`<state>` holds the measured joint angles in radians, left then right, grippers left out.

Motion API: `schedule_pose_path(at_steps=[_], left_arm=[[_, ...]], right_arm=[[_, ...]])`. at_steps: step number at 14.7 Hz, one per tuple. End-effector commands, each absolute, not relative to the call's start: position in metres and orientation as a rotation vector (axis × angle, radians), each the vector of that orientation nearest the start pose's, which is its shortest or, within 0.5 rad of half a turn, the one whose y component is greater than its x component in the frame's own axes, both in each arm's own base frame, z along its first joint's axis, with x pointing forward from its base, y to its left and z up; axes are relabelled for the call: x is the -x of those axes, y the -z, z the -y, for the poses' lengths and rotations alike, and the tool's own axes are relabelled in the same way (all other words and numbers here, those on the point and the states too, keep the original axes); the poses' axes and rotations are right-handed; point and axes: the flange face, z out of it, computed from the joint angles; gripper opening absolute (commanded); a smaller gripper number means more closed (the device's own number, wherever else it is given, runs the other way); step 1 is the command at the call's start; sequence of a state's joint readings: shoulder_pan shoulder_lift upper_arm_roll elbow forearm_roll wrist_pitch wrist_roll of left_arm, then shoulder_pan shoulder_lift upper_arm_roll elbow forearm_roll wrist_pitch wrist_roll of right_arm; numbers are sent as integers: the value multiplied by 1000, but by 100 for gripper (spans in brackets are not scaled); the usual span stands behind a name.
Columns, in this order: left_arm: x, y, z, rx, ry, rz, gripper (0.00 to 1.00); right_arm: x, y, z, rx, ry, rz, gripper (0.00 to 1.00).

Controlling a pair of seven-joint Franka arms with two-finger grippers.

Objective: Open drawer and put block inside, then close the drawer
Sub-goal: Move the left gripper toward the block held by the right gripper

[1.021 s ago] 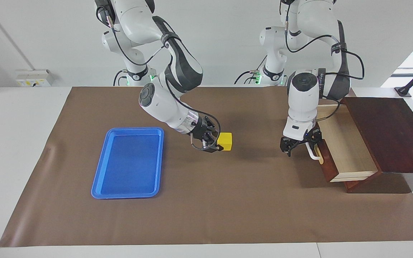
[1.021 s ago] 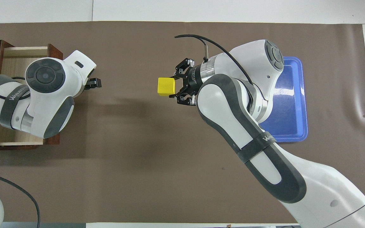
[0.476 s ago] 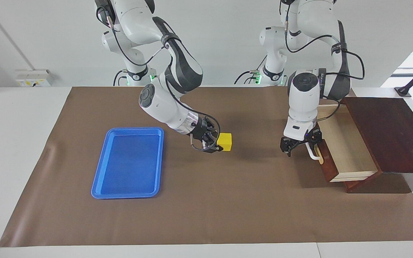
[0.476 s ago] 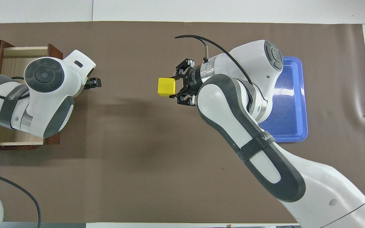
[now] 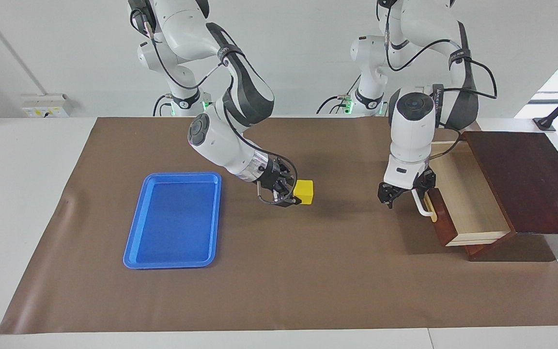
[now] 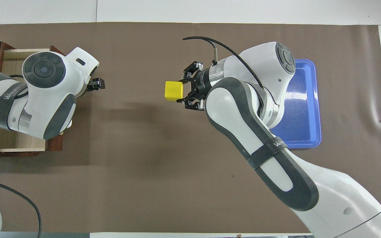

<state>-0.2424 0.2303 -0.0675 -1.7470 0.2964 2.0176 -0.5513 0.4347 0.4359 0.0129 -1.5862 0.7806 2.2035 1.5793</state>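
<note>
The yellow block [image 5: 303, 191] sits between the fingers of my right gripper [image 5: 292, 195] over the middle of the mat, beside the blue tray; the gripper is shut on it. It also shows in the overhead view [image 6: 172, 90]. The drawer [image 5: 468, 194] stands pulled out of the dark cabinet [image 5: 526, 179], its pale inside bare. My left gripper [image 5: 405, 190] is open, just above the drawer's white handle [image 5: 420, 207]. In the overhead view the left arm covers much of the drawer [image 6: 12, 56].
A flat blue tray [image 5: 175, 218] lies on the brown mat toward the right arm's end of the table. The cabinet stands at the left arm's end. Bare mat lies between the block and the drawer front.
My left gripper has risen slightly off the drawer handle. The drawer has stayed open. My right gripper and the block have barely moved.
</note>
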Motion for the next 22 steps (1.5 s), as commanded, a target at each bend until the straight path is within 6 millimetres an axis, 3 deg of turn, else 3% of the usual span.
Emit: schedule_pose_path(at_steps=[1, 3, 7, 11, 16, 17, 22], left_arm=[[-617, -470, 190, 2947, 159, 311, 100], [-616, -479, 215, 2920, 183, 642, 100], [-626, -500, 230, 2822, 92, 1193, 100], [-614, -504, 266, 2496, 103, 1834, 100], [-590, -501, 320, 2362, 15, 2102, 100], [-574, -495, 341, 2348, 11, 2112, 100], [-572, -490, 356, 2282, 26, 2261, 100]], right_arm=[[-620, -413, -327, 1807, -654, -1823, 0], [-621, -413, -326, 1805, -655, -1826, 0], [-622, -415, -314, 1812, -686, -1836, 0], [-621, -412, -311, 1813, -686, -1842, 0], [-620, -411, -309, 1813, -685, -1846, 0], [-620, -411, -309, 1814, -685, -1844, 0], [-619, -410, -310, 1816, -689, -1846, 0]])
